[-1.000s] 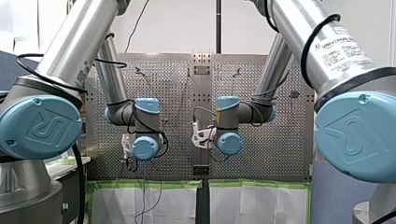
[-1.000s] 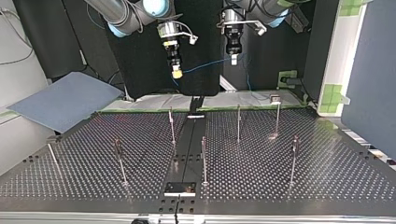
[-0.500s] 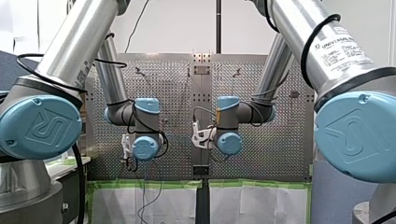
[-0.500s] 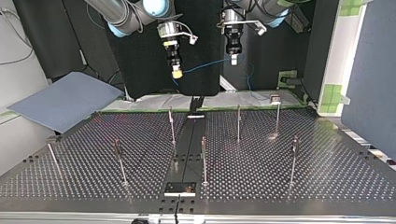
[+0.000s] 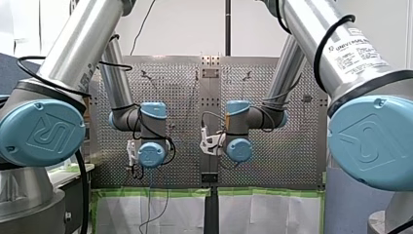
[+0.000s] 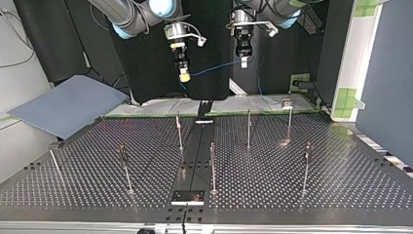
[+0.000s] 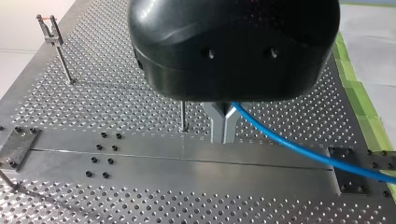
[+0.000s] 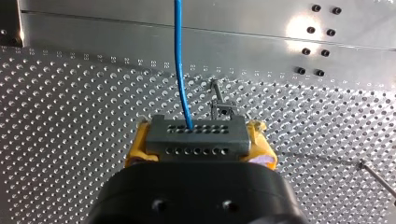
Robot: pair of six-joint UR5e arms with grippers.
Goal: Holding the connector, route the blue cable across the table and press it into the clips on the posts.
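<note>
Status: right gripper [image 8: 200, 148] is clenched on the grey connector [image 8: 194, 134], with yellow pads [image 8: 134, 153] at both of its ends. The blue cable [image 8: 180, 60] leaves the connector's upper row of holes and runs straight ahead, above the perforated surface [image 8: 70, 116].

The left gripper [image 7: 223, 135] is pinched tight on the cable further along. Its metal fingers [image 7: 216, 121] are together and the cable exits sideways from between them.

In the top view both grippers hang high near the far edge of the surface, pointing down, well above the posts [image 6: 249, 127]. The cable span between them is in the air, rising toward the left gripper. A slack length drops from the left gripper behind the far edge.

The posts stand upright, spread across the surface, and all are apart from the cable.

- **Left wrist view:** one post off to the side carries a clip [image 7: 48, 29] on top, and a thin post [image 7: 182, 116] stands just beside the fingers.
- **Right wrist view:** another clip-topped post [image 8: 218, 100] sits just ahead of the connector, lower down.
</note>
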